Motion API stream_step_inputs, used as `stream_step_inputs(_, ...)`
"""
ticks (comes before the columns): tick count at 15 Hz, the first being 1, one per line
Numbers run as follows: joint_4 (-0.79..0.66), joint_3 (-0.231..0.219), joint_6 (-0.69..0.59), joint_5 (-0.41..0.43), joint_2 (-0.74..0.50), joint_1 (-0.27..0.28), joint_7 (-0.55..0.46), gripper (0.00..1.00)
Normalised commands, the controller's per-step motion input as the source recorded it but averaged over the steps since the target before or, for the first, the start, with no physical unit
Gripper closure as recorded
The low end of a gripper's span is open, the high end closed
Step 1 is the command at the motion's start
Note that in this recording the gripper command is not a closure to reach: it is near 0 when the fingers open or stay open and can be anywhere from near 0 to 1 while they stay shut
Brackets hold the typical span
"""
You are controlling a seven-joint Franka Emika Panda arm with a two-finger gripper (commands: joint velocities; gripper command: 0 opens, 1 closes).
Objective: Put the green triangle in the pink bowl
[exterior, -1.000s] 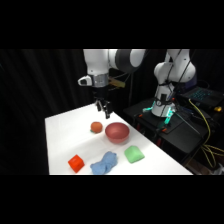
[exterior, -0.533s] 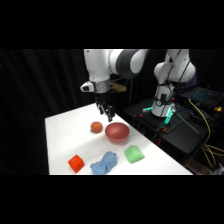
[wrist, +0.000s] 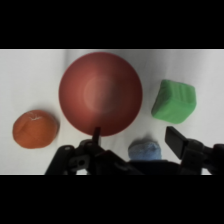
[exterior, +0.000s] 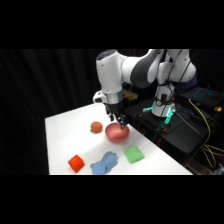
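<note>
Left to right in the wrist view: orange ball [wrist: 36, 129], pink bowl [wrist: 100, 93], green triangle [wrist: 174, 101] lying on the table [wrist: 30, 75] just beside the bowl. The end effector [wrist: 134, 138], open and empty, hovers over the bowl; it should shift over the triangle and straddle its flat sides before descending

The claw [exterior: 119, 120] hangs just above the bowl [exterior: 117, 133]. The triangle [exterior: 133, 154] lies near it on the worktop [exterior: 65, 135], untouched.
</note>
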Motion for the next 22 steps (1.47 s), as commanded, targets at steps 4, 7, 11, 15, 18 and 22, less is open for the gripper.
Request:
stream_step_inputs(4, -0.03, 0.092, 0.17, -0.15, 0.05, 0.152, 0.28, 0.0)
stream_step_inputs(7, 0.12, 0.066, 0.2, -0.179, 0.21, 0.153, 0.28, 0.0)
stream_step_inputs(11, 0.24, -0.007, 0.18, -0.192, 0.34, 0.113, 0.19, 0.0)
stream_step_inputs(15, 0.16, -0.065, 0.17, -0.107, 0.23, 0.071, 0.08, 0.0)
stream_step_inputs(18, -0.03, -0.067, 0.27, -0.041, 0.13, 0.079, 0.07, 0.0)
stream_step_inputs(22, -0.17, -0.048, 0.32, 0.032, 0.04, 0.108, 0.11, 0.0)
